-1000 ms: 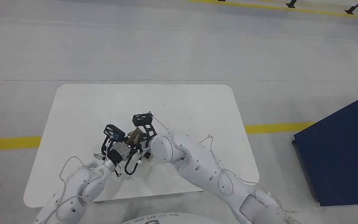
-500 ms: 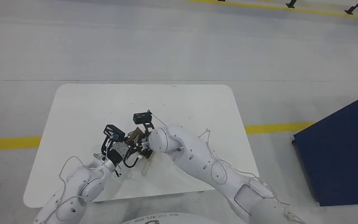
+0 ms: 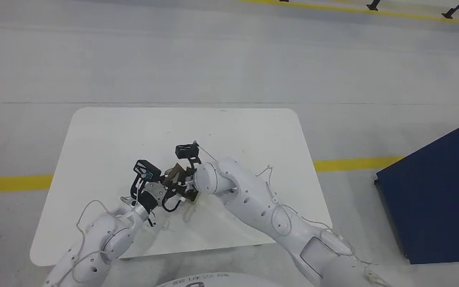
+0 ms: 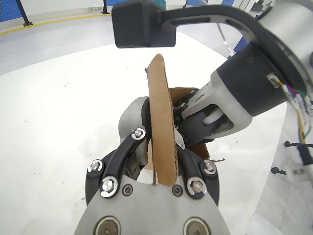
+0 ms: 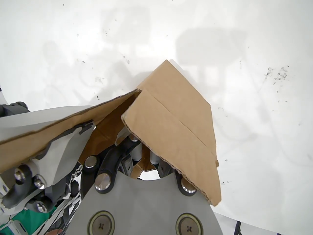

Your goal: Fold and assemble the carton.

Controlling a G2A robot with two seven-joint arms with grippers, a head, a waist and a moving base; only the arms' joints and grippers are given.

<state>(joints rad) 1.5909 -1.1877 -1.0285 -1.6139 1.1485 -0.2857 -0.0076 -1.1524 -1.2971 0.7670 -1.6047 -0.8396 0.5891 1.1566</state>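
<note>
A small brown cardboard carton (image 3: 174, 176), partly folded, is held between both grippers just above the white table (image 3: 237, 136), near its front middle. My left gripper (image 4: 161, 145) is shut on one upright flap (image 4: 159, 113), seen edge-on between its fingers. My right gripper (image 5: 146, 155) comes in from the other side, shut on a creased panel (image 5: 176, 123) that covers its fingertips. In the left wrist view the right gripper (image 4: 193, 125) reaches into the carton's open body. The left gripper (image 5: 51, 145) shows beside a long flap (image 5: 61, 123).
The table top around the carton is bare apart from small scuff marks (image 5: 276, 73). The table's front edge (image 3: 193, 247) lies close beneath the arms. A dark blue box (image 3: 430, 194) stands on the floor to the right.
The right arm's wrist has shifted slightly to the right and turned, and the carton tilted a little with it. The left arm has hardly moved.
</note>
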